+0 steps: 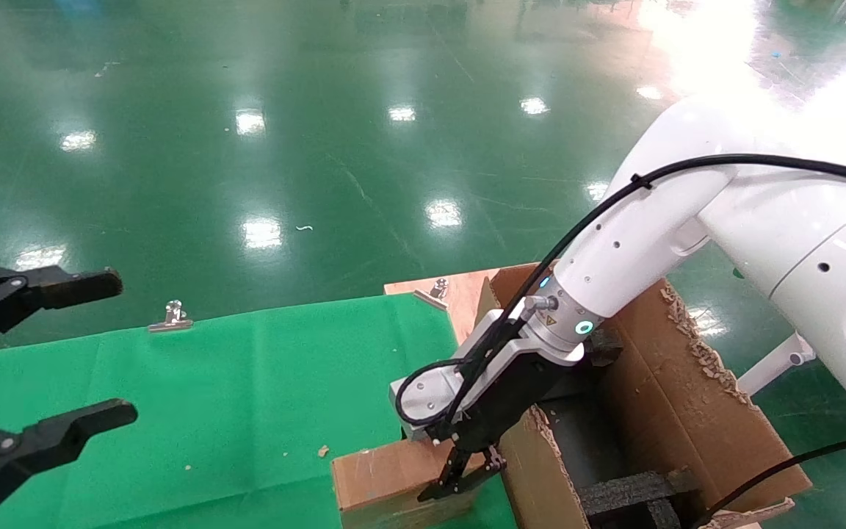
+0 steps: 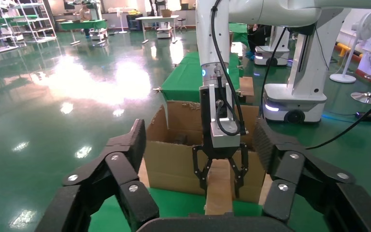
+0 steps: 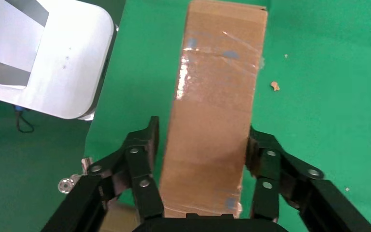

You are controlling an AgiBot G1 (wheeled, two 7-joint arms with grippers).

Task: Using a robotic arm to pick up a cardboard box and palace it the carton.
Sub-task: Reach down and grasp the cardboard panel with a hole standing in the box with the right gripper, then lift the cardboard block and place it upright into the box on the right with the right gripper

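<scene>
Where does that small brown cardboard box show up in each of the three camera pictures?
Head view: the cardboard box sits at the bottom edge, on the green cloth beside the big carton.
Left wrist view: low in the middle, seen end-on, in front of the carton.
Right wrist view: it fills the centre, running up from the bottom edge.
Shared landmark: the right end effector, whose black fingers straddle the box in every view.

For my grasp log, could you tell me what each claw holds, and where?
The right claw straddles the cardboard box across its long sides; contact is unclear. The left claw is open, empty.
</scene>
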